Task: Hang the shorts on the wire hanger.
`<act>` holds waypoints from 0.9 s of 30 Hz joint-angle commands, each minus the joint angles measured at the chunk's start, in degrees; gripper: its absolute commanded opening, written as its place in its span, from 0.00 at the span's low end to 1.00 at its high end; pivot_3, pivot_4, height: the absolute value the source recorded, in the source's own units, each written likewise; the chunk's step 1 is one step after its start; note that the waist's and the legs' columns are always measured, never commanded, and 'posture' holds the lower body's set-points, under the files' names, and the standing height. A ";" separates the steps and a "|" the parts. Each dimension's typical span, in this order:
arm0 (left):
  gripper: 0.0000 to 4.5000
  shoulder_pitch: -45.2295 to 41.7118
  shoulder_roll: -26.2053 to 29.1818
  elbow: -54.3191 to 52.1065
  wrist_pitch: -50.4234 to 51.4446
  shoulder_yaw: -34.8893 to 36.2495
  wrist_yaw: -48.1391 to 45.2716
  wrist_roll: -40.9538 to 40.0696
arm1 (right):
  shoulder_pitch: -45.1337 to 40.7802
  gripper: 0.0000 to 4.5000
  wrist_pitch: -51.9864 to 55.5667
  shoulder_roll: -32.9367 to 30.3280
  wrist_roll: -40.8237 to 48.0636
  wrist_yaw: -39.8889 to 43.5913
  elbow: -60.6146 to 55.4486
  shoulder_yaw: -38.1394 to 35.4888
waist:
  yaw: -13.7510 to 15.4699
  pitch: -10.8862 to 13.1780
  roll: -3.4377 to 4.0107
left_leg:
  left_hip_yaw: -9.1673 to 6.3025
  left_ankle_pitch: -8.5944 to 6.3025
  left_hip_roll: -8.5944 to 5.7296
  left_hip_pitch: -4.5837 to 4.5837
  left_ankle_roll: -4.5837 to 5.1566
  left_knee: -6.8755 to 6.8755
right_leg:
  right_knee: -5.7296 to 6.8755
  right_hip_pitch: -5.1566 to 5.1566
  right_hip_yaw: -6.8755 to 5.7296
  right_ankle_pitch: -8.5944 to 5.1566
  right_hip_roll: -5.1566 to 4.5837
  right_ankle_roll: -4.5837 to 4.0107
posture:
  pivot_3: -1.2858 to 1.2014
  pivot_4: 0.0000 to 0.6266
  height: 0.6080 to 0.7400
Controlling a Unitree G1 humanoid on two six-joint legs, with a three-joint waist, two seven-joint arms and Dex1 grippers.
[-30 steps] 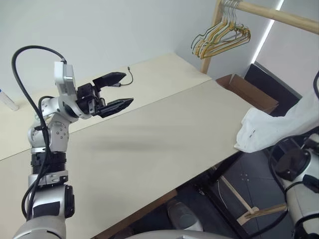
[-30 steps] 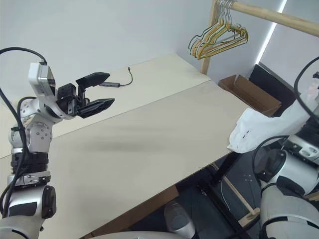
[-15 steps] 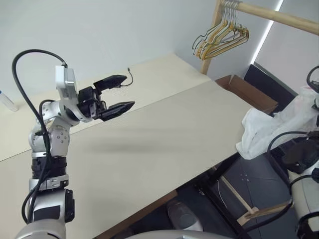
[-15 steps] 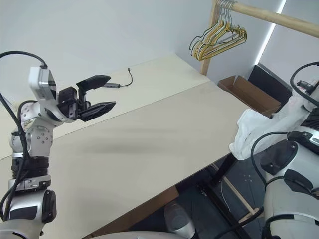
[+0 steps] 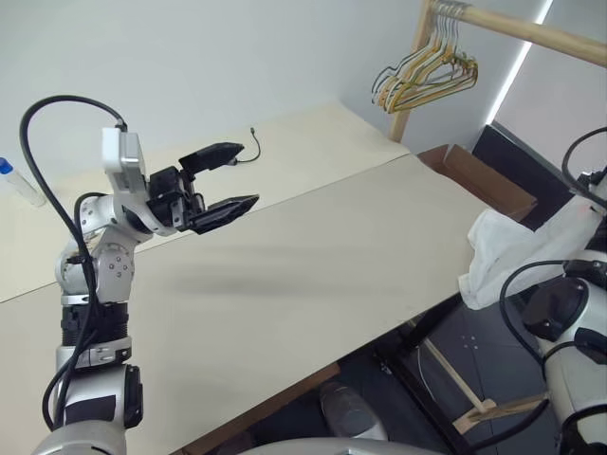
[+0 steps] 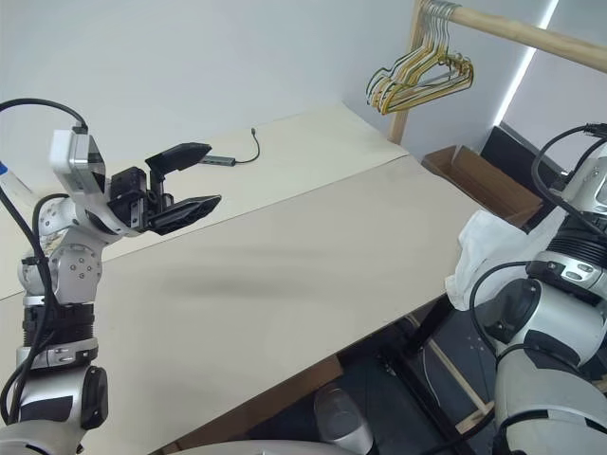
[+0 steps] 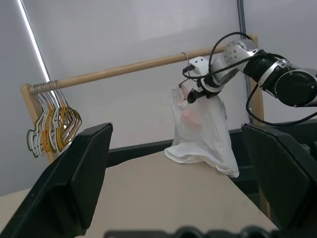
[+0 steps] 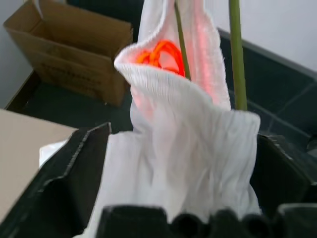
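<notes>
A wide, bare cream desk [image 5: 313, 256] fills the middle, its right edge dropping to dark floor. The left gripper [image 5: 223, 182] hovers above the desk's left part, fingers spread apart and empty. One pair of white shorts [image 7: 200, 131] hangs at the desk's right corner, its hem resting on the desk edge. The right gripper [image 7: 190, 95] is at the top of the shorts, and its fingers [image 8: 74, 173] stand wide apart on either side of the bunched waistband. One thin wire hanger [image 8: 180, 34] runs up through the cloth. A bunch of hangers [image 5: 424, 78] hangs from one wooden rail [image 5: 522, 26]. One cardboard box [image 5: 472, 177] sits on the floor.
</notes>
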 commanded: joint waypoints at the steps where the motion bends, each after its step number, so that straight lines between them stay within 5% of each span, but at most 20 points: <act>1: 1.00 -0.34 0.15 -1.39 -0.95 1.62 0.44 -1.20 | 1.04 0.99 -3.13 -0.45 -3.91 -3.29 -5.65 4.83 | 0.25 0.00 0.00 | 0.00 0.00 0.00 -0.01 0.00 0.00 | 0.00 -0.01 0.00 0.00 0.00 0.00 | 0.40 0.00 1.00; 13: 1.00 1.33 0.77 -2.63 -1.78 2.94 3.10 -0.16 | 4.15 0.99 -17.49 6.91 -15.80 -10.54 -22.31 22.10 | 0.44 0.00 0.01 | -0.13 0.00 0.05 -0.02 0.00 0.00 | 0.00 -0.07 0.05 0.00 0.03 0.02 | 0.42 0.00 1.00; 21: 1.00 12.56 5.08 -9.60 1.49 6.58 11.21 1.62 | 11.62 0.99 -31.80 6.66 -13.56 10.06 -29.23 36.31 | 2.74 0.09 -0.13 | -0.42 -0.01 0.09 -0.01 0.01 -0.01 | -0.01 -0.09 0.05 0.02 0.06 0.04 | 0.46 0.00 1.00; 27: 1.00 27.64 6.91 -18.25 3.34 10.25 15.08 1.94 | 19.34 0.99 -39.94 4.60 -6.76 33.17 -32.81 43.76 | 8.42 0.23 -0.43 | -0.53 -0.02 0.17 0.10 0.02 -0.03 | 0.00 -0.38 -0.03 0.06 0.08 -0.03 | 0.51 0.00 1.00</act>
